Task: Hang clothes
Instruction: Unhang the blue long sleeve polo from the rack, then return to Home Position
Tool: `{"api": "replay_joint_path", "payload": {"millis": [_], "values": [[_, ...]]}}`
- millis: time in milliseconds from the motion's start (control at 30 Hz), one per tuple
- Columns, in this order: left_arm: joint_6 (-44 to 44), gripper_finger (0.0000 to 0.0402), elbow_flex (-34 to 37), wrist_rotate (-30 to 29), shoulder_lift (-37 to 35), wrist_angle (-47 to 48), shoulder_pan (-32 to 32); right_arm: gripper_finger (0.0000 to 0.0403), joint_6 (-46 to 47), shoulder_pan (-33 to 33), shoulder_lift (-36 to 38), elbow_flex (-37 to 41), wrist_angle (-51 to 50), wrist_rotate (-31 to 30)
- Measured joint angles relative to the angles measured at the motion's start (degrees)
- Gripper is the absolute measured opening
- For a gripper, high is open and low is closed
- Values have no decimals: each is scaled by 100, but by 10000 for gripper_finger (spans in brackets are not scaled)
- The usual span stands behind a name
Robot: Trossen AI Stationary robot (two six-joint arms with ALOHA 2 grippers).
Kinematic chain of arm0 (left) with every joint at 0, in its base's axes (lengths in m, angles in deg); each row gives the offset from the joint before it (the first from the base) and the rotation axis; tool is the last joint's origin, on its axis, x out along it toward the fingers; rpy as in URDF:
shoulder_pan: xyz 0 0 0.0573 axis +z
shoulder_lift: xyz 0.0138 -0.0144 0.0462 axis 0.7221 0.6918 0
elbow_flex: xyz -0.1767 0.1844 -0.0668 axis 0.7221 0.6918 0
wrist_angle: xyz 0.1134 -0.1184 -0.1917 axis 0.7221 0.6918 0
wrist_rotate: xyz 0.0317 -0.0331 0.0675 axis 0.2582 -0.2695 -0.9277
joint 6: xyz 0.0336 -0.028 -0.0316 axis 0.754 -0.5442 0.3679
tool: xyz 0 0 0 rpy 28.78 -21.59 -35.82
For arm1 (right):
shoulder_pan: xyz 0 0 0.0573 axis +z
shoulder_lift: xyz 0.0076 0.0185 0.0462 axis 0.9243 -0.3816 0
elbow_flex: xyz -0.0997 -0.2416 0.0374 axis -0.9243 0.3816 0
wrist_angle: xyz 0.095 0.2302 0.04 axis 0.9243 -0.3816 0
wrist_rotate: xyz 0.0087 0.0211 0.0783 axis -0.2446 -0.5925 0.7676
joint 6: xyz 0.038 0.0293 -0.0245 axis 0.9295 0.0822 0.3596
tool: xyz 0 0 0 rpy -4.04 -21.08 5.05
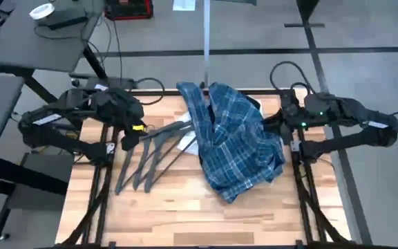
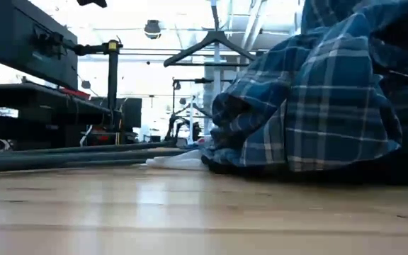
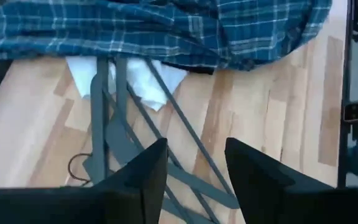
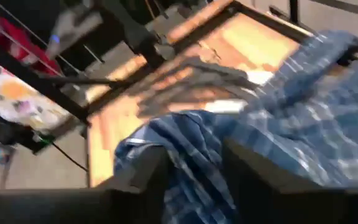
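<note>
The blue-and-white plaid shirt (image 1: 237, 142) lies in a heap on the wooden table's middle and right. It also shows in the low view (image 2: 310, 120). A corner of the white top (image 3: 145, 81) and a strip of black cloth (image 3: 185, 65) stick out from under the shirt's left edge. My left gripper (image 1: 126, 138) is open over the dark hangers (image 1: 150, 155), which lie flat on the table. My right gripper (image 1: 273, 126) is open at the shirt's right side, with plaid cloth (image 4: 191, 162) showing between its fingers. My right gripper stands with open fingers at the plaid shirt's right side (image 4: 278, 124), coming from the table's right. I cannot tell whether the fingers touch the cloth. The shirt lies on the table.
Several dark thin hangers (image 3: 114, 124) lie fanned out on the table's left half. One hanger (image 2: 214, 42) hangs on a rail behind the table. A thin upright pole (image 1: 206, 34) stands at the far edge. Bare wood (image 1: 164, 214) lies along the near edge.
</note>
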Motion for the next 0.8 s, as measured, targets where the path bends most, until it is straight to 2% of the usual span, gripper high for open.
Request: {"api": "replay_joint_path", "payload": {"millis": [167, 367, 533, 633, 700, 800], "values": [[-399, 144, 0, -173, -4, 247, 0, 213, 274, 9, 20, -486, -1216, 717], [-739, 144, 0, -555, -4, 288, 4, 211, -817, 69, 20, -965, -2391, 719], [-821, 144, 0, -684, -4, 286, 2, 210, -757, 69, 25, -1473, -2856, 723], [-896, 144, 0, -882, -4, 282, 2, 210, -914, 69, 143, -1659, -2348, 454], [-903, 144, 0, -1036, -4, 274, 2, 209, -1019, 69, 287, -1557, -1461, 270], [-926, 144, 0, -1177, -4, 271, 2, 209, -1256, 81, 558, -974, -72, 230]]}}
